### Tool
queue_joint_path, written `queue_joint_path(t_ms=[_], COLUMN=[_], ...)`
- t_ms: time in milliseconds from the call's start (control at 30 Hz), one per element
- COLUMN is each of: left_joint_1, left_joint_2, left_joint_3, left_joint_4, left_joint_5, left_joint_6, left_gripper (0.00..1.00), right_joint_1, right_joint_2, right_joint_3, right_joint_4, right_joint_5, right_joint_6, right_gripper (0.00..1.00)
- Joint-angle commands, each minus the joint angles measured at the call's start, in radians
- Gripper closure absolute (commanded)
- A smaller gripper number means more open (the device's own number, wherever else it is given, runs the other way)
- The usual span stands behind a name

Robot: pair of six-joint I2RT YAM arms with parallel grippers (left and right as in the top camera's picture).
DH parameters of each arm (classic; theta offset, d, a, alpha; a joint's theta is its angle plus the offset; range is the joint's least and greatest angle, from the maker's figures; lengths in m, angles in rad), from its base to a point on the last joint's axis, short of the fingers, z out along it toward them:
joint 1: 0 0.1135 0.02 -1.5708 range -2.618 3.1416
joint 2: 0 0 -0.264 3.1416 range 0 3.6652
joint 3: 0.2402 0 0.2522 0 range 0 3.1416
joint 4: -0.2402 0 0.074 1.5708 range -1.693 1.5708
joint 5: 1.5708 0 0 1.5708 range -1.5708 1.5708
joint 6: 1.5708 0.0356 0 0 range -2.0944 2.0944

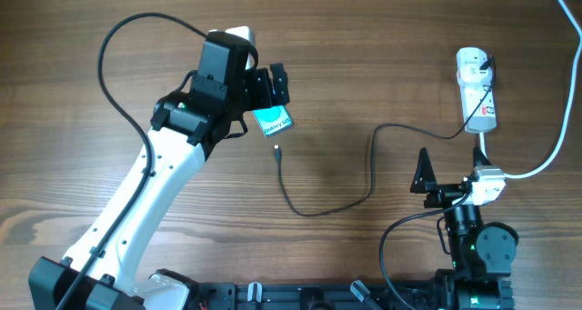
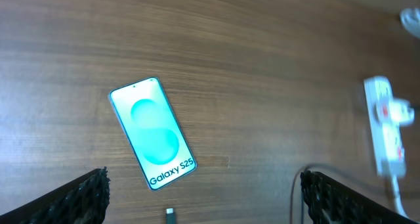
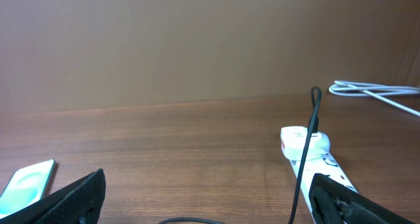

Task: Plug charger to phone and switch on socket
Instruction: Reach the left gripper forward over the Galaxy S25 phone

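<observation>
The phone (image 1: pixel 273 122) lies flat on the wooden table with its teal screen up, and it is seen whole in the left wrist view (image 2: pixel 152 133). My left gripper (image 1: pixel 270 85) hovers over its far end, open and empty (image 2: pixel 203 207). The charger's connector tip (image 1: pixel 276 151) lies just below the phone's text end, apart from it (image 2: pixel 170 214). Its black cable (image 1: pixel 371 169) loops over to the socket (image 1: pixel 477 92), a white power strip at the right, where the black plug (image 1: pixel 488 66) sits. My right gripper (image 1: pixel 455 178) is open and empty just in front of the socket (image 3: pixel 315 152).
A thick white cable (image 1: pixel 555 155) runs from the socket's near end out to the right and up to the far right corner, and it also shows in the right wrist view (image 3: pixel 374 92). The black cable (image 3: pixel 305 158) hangs across the right wrist view. The phone's edge (image 3: pixel 26 184) shows at its lower left.
</observation>
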Motion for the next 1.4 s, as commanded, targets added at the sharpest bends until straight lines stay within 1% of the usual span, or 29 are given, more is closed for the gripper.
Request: queue_joint_path(t_ms=[0,200,333,467,700,967,1133,1233,1367], left_joint_1=[-0.002,-0.003,-0.003,-0.003,-0.003,-0.003,-0.003,-0.003,-0.003], left_joint_2=[0.057,0.214,0.307,0.368,0.459,0.549,0.578,0.592,0.608], left_joint_3=[0.045,0.192,0.272,0.29,0.29,0.29,0.29,0.29,0.29], left_joint_4=[-0.021,-0.161,-0.211,-0.218,-0.233,-0.22,-0.198,-0.184,-0.168], left_joint_5=[-0.066,-0.092,-0.114,-0.114,-0.116,-0.125,-0.125,-0.124,-0.124], left_joint_6=[-0.171,-0.188,-0.188,-0.183,-0.101,-0.101,-0.1,-0.077,-0.084], left_gripper=[0.01,0.0,0.0,0.01,0.0,0.0,0.01,0.0,0.0], right_joint_1=[0.003,0.003,0.003,0.003,0.003,0.003,0.003,0.003,0.003], right_joint_2=[0.002,0.002,0.002,0.002,0.002,0.002,0.002,0.002,0.002], right_joint_3=[-0.001,-0.001,-0.001,-0.001,-0.001,-0.001,-0.001,-0.001,-0.001], right_joint_4=[0.003,0.003,0.003,0.003,0.003,0.003,0.003,0.003,0.003], right_joint_5=[-0.015,-0.015,-0.015,-0.015,-0.015,-0.015,-0.014,-0.014,-0.015], right_joint_6=[0.015,0.015,0.015,0.015,0.016,0.015,0.015,0.015,0.016], right_gripper=[0.0,0.0,0.0,0.0,0.0,0.0,0.0,0.0,0.0])
